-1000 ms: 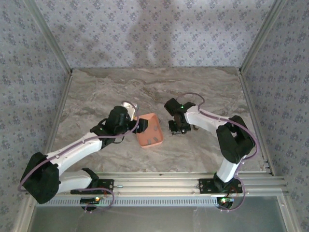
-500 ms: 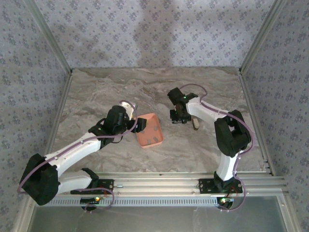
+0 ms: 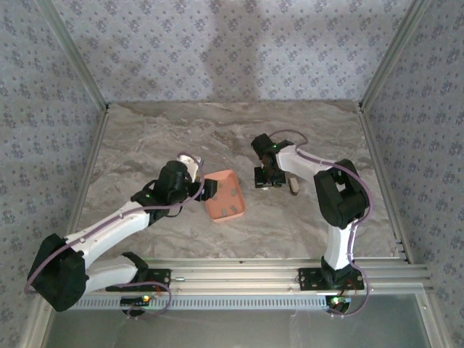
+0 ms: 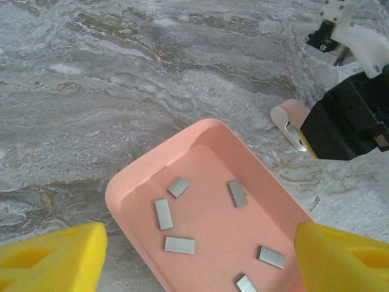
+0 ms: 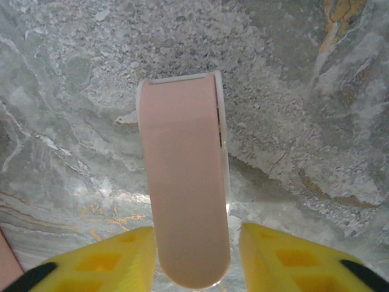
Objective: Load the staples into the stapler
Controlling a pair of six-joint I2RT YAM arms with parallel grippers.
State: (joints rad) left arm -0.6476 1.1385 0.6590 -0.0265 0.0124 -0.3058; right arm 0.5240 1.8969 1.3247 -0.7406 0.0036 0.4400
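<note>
The staples [image 4: 163,213] are several small grey strips lying loose in the salmon tray [image 4: 130,182]. My left gripper [image 4: 194,258] hangs open over the tray [image 3: 226,197] with a yellow finger on each side, touching nothing. The stapler [image 5: 185,182] is a small pale pink and white bar lying on the marble, metal showing at its side [image 4: 290,118]. My right gripper [image 5: 194,258] straddles its near end, jaws open, with a clear gap on the right side. In the top view the right gripper [image 3: 267,180] sits just right of the tray.
A small tan object [image 3: 293,187] lies on the marble beside the right forearm. The marble table [image 3: 181,138] is fenced by metal rails and patterned walls. The two grippers work close together near the table's middle.
The right gripper moved a little toward the back of the table, then its jaws spread apart around the stapler. The left gripper stayed open over the tray.
</note>
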